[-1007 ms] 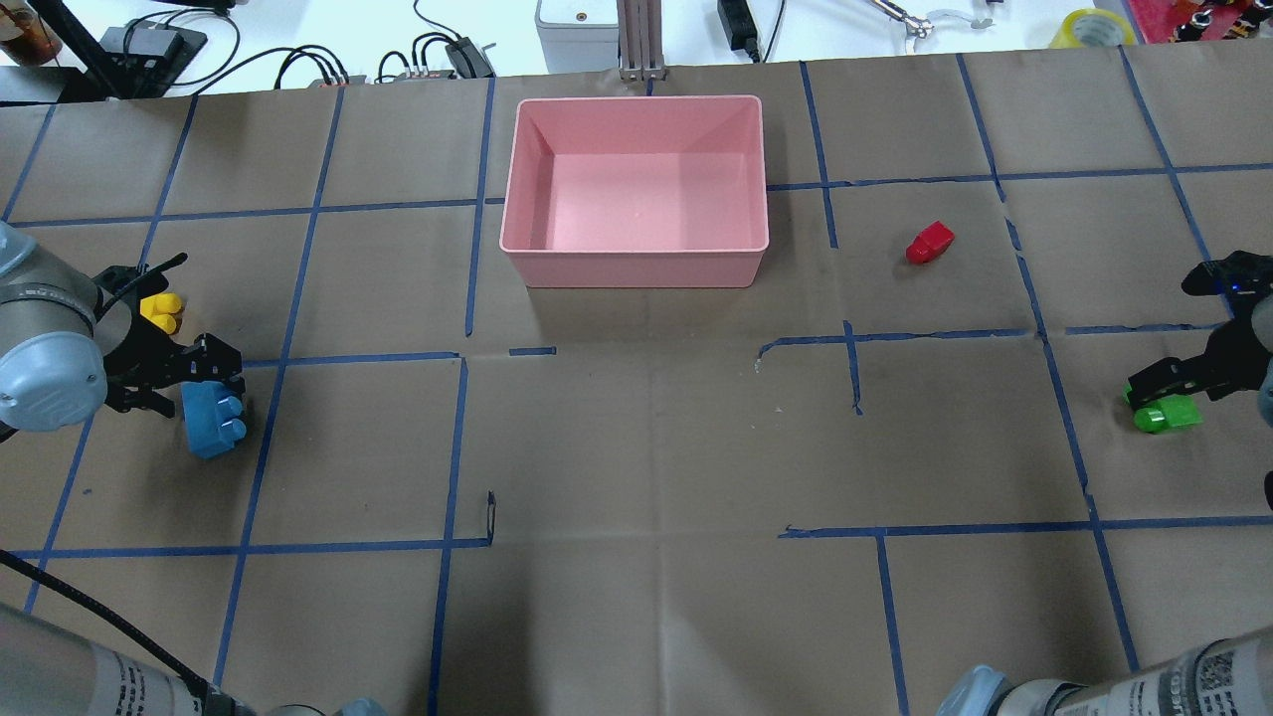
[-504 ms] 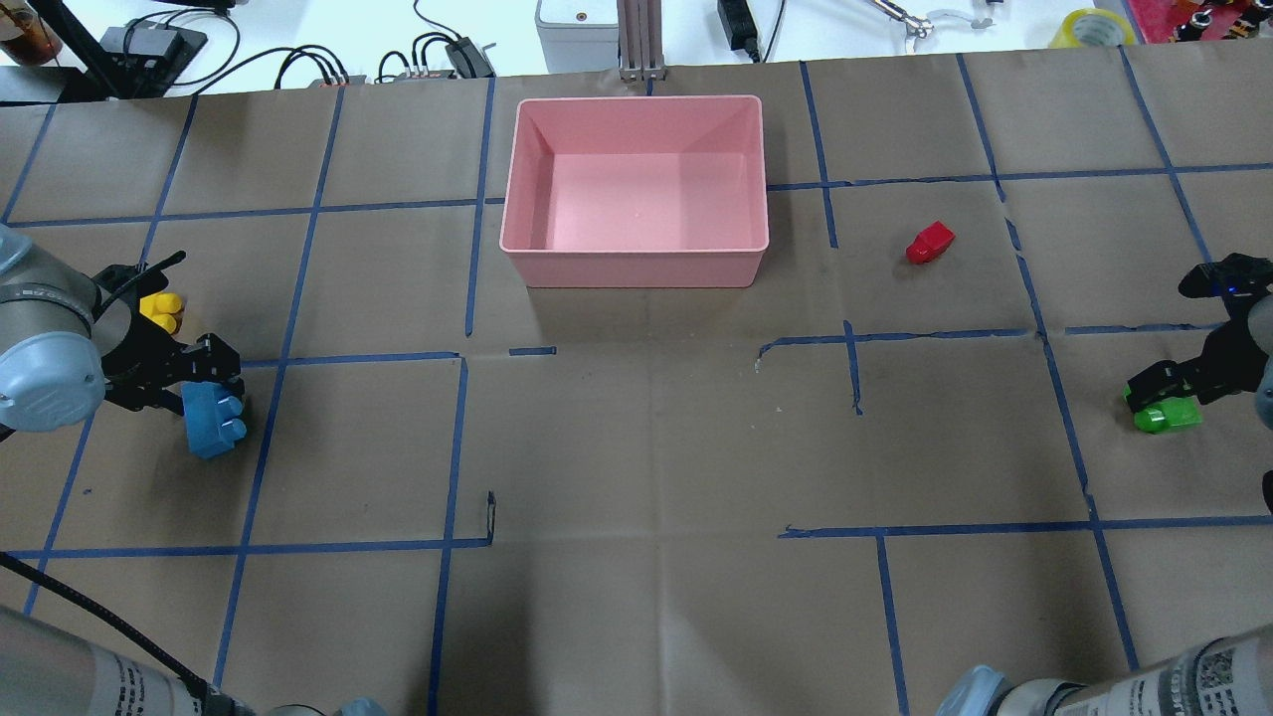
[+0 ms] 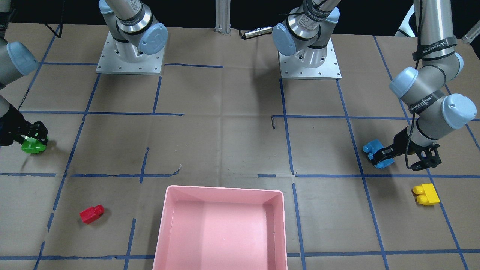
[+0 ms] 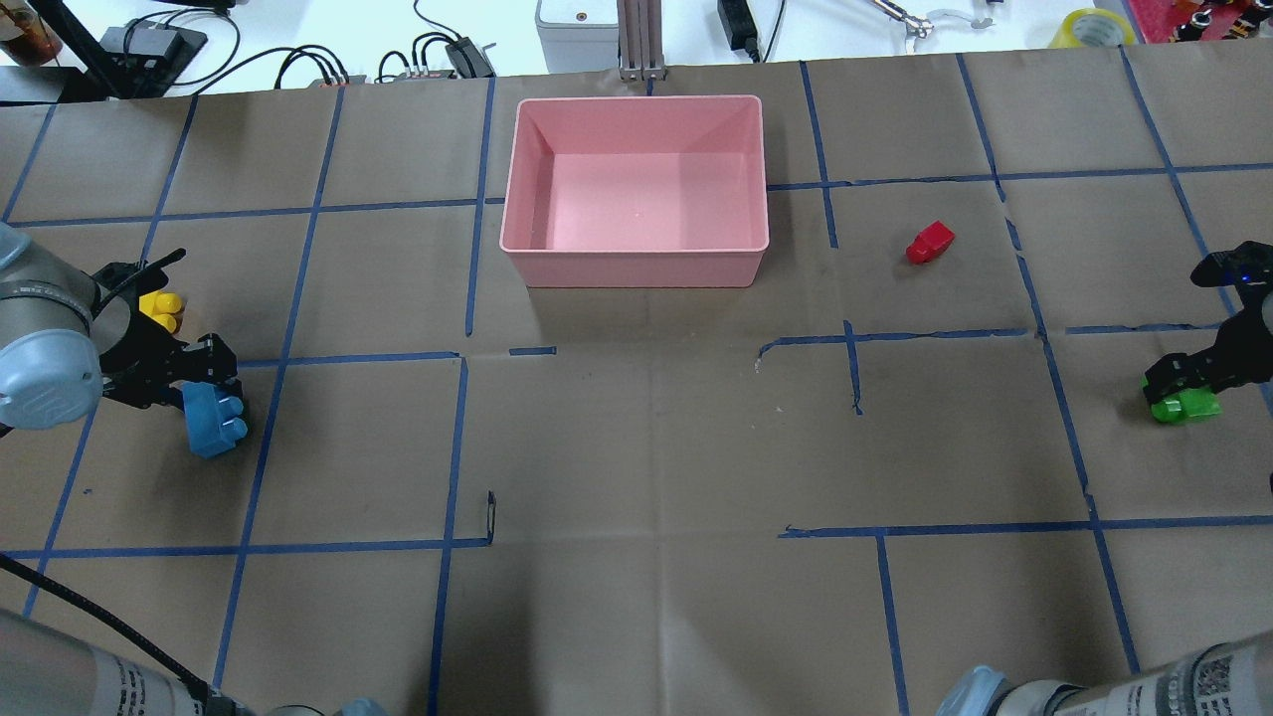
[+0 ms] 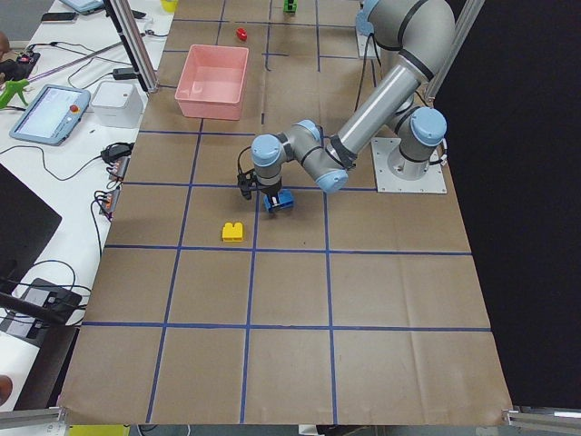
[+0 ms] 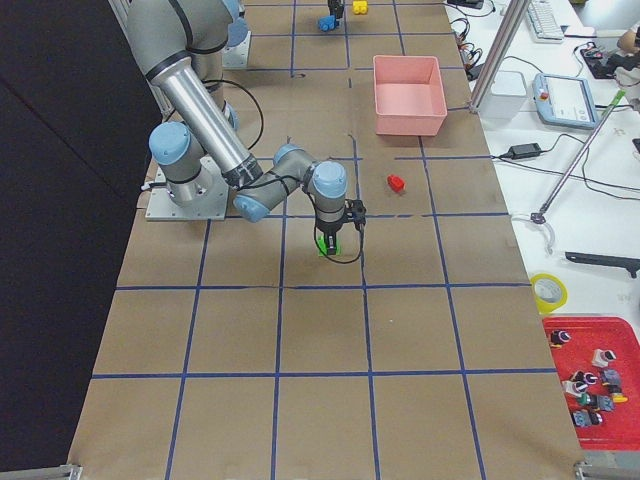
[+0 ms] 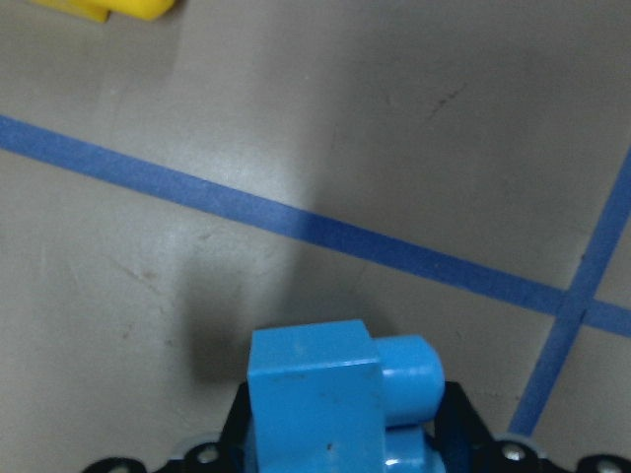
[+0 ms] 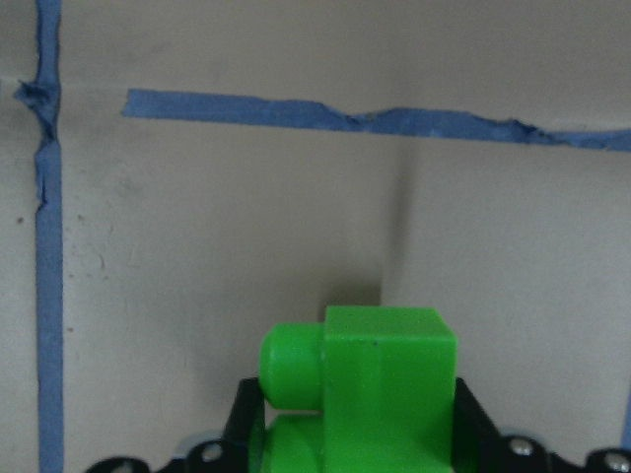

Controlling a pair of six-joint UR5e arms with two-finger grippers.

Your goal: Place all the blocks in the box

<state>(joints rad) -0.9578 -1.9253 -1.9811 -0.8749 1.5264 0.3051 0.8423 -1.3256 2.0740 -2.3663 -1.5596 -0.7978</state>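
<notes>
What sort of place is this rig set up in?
Most likely a robotics lab bench: a table covered in brown paper with a blue tape grid, bolted-down metal base plates, and a teach pendant and cables alongside.

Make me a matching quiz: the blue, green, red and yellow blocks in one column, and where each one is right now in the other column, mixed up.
Column one:
1 blue block
2 green block
3 red block
4 yellow block

Column two:
A lying loose beside the left gripper
B held in the right gripper
C lying loose, to the robot's right of the box
D held in the left gripper

Pairs: 1-D, 2-B, 3-C, 4-A
</notes>
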